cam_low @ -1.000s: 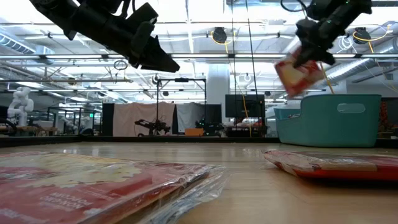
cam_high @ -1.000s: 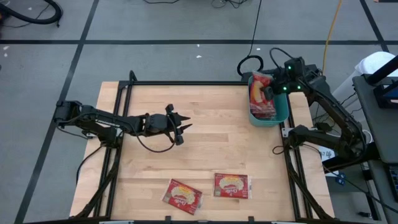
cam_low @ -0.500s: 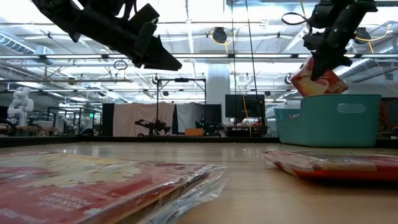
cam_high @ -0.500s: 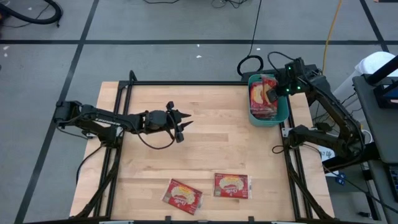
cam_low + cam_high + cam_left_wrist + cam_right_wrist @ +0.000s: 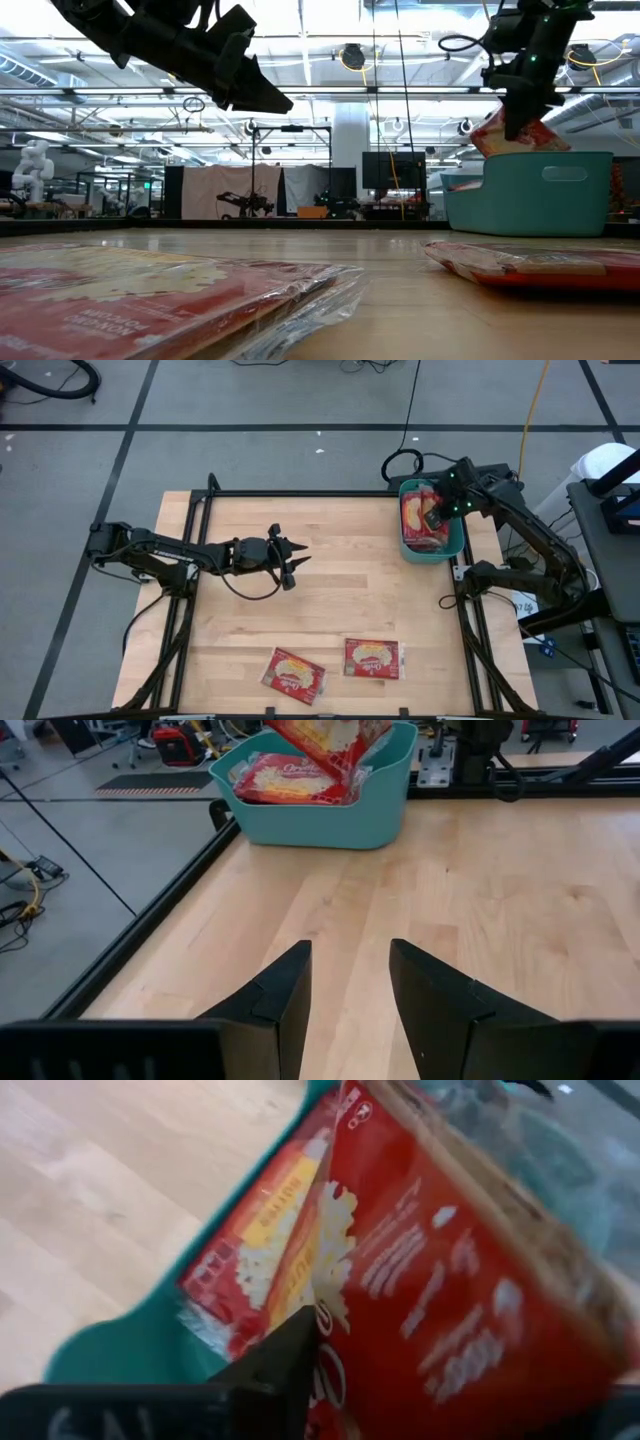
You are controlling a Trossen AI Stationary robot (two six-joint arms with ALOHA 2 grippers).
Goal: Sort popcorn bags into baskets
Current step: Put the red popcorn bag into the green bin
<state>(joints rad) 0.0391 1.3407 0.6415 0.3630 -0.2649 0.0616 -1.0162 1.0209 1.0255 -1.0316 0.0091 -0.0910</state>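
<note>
Since a second ago we've swung the right gripper [image 5: 432,518] over the teal basket [image 5: 452,546] at 2 o'clock, its red popcorn bag [image 5: 512,135] tilting in, grip can't tell, while the left wrist view shows the left gripper [image 5: 348,982] parted, empty over the counter [image 5: 330,590].

The high camera looked straight down on the whole bench [image 5: 330,580]. The low camera sat at bench-top height, facing level across it into the room. The left wrist camera looked across the bench toward the teal bin [image 5: 320,815], which the close right wrist camera, high and low views shared.
</note>
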